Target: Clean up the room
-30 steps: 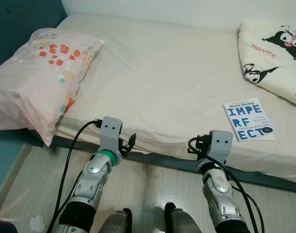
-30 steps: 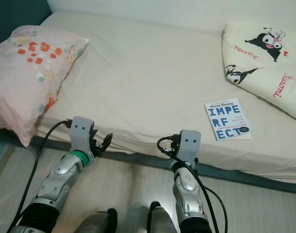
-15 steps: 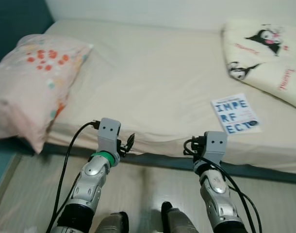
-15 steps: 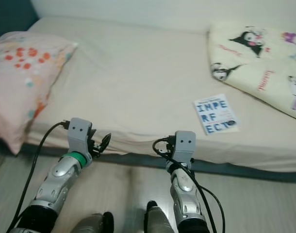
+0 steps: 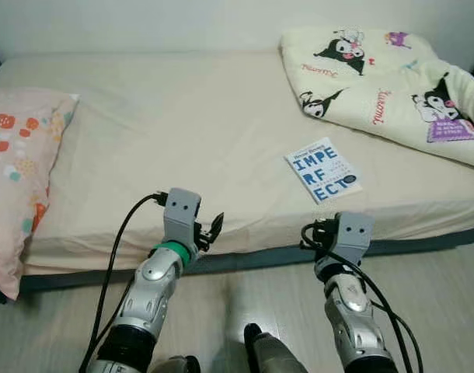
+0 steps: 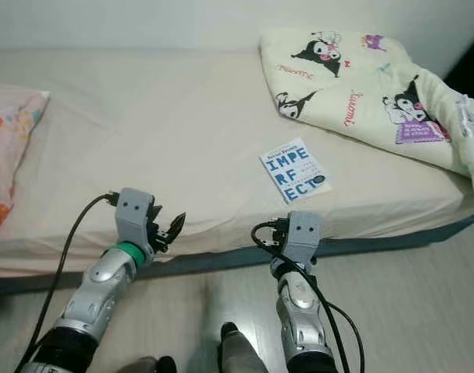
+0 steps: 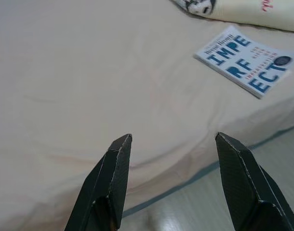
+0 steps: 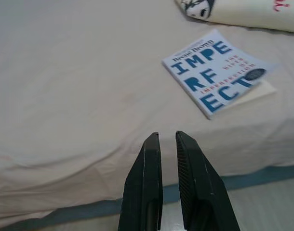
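Note:
A white paperback book (image 5: pixel 322 169) with big blue letters lies flat on the bed's cream sheet (image 5: pixel 182 116), near the front edge and just before a folded cartoon-print blanket (image 5: pixel 392 85). My left gripper (image 7: pixel 173 139) hovers open over the bed's front edge with nothing between its fingers, the book (image 7: pixel 246 59) well off to its right. My right gripper (image 8: pixel 166 135) is shut and empty, held at the mattress edge. The book (image 8: pixel 219 72) lies a short way ahead of it and to the right.
A pink patterned pillow (image 5: pixel 15 163) hangs over the bed's left end. A pale wall runs behind the bed. Light wooden floor (image 5: pixel 245 311) lies between me and the dark bed frame (image 5: pixel 423 241).
The camera has swung to the right: the pillow has slid toward the left edge and more of the blanket shows. Both arms keep the same pose, and the book has not moved on the sheet.

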{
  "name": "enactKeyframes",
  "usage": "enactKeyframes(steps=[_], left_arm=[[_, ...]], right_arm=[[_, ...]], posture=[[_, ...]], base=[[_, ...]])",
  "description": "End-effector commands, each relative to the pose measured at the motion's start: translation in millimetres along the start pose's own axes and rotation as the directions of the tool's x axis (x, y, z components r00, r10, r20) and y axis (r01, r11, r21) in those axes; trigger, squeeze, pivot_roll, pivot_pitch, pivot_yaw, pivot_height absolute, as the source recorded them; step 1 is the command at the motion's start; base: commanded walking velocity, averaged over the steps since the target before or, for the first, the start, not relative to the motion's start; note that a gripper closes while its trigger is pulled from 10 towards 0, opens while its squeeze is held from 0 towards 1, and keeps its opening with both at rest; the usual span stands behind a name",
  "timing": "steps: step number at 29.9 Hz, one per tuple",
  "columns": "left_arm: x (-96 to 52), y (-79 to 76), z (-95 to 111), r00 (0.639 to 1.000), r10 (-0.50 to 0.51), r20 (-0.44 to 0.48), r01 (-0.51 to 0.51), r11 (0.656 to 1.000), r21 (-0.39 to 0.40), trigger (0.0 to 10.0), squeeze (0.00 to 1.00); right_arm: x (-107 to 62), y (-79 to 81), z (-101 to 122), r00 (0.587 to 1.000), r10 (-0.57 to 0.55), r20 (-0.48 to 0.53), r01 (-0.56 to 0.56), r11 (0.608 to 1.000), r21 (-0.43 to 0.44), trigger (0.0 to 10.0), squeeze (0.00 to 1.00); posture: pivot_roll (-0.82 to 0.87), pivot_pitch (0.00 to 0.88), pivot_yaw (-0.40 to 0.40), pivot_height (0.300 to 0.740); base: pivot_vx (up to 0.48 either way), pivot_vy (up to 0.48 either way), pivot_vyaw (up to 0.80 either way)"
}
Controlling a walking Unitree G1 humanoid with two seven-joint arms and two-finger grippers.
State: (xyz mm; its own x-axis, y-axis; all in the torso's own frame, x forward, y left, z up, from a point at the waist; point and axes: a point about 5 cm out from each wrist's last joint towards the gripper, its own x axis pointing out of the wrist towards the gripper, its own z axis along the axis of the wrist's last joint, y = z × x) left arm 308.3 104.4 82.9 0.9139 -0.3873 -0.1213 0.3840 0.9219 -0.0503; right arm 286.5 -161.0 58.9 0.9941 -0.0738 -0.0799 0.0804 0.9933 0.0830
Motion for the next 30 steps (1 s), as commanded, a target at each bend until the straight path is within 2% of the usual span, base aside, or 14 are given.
enactKeyframes(steps=[1,10,16,30], left_arm=[[-1.9,-1.6,-6.0,1.0,-0.014,-0.019,0.014,1.0,-0.005,10.0,0.0],[-2.6,-1.3,-5.2,1.0,-0.013,-0.008,0.013,1.0,-0.017,10.0,0.0],[-1.6,-2.2,-4.4,1.0,-0.017,-0.001,0.017,1.0,-0.021,10.0,0.0],[-0.5,-2.6,-2.0,1.0,-0.02,0.009,0.02,0.999,-0.028,10.0,0.0]], right_arm=[[-3.8,-2.2,-6.8,1.0,-0.006,-0.03,0.007,1.0,0.01,10.0,0.0],[-0.9,1.8,-5.0,1.0,0.013,-0.026,-0.012,1.0,0.006,10.0,0.0],[-0.6,1.0,-4.0,1.0,0.014,-0.024,-0.013,1.0,0.015,10.0,0.0],[2.1,2.9,-2.8,0.999,0.027,-0.026,-0.027,1.0,0.009,10.0,0.0]], posture=[[0.01,0.095,0.046,0.74],[0.02,0.095,0.038,0.74],[0.02,0.102,0.035,0.74],[0.02,0.109,0.031,0.74]], base=[[0.0,0.0,0.0],[0.188,0.0,0.0],[0.304,0.0,-0.67],[0.303,0.0,0.0]])
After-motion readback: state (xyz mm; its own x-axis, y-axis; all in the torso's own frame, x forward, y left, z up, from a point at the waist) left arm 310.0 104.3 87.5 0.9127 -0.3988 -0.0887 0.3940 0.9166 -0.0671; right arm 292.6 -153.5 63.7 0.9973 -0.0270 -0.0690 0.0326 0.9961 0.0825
